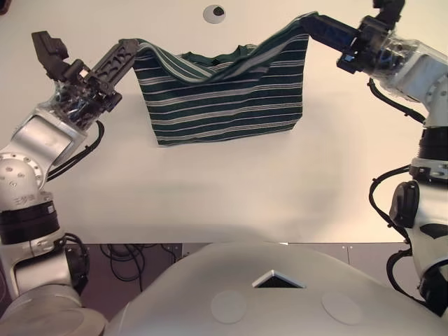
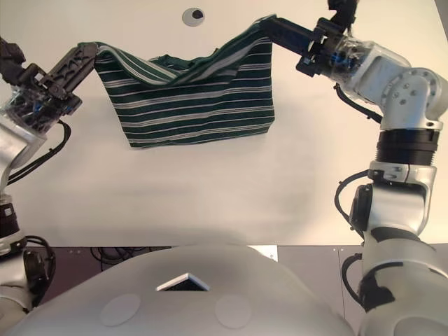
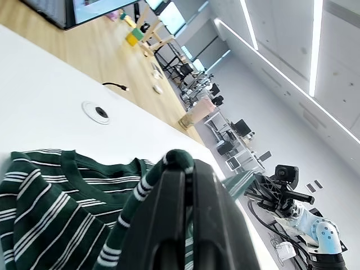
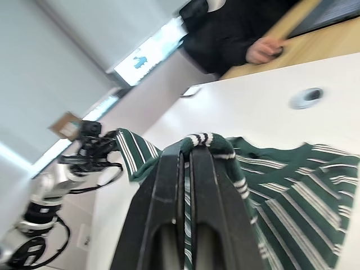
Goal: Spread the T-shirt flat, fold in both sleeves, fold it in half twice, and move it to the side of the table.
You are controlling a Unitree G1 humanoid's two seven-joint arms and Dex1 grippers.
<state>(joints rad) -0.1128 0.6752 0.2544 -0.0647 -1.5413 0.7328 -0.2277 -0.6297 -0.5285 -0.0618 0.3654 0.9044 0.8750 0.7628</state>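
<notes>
Left gripper (image 1: 131,50) and right gripper (image 1: 309,25) hold the T-shirt (image 1: 224,105) up by its hem corners over the far middle of the table (image 1: 210,189); its near edge seems to rest on the surface. Risk: both bites look shallow, so pulling the arms apart could slip a corner free, and the sagging middle may crease when laid down. Fingers (image 3: 169,225) on each side are pressed together on striped cloth, no gap visible.
</notes>
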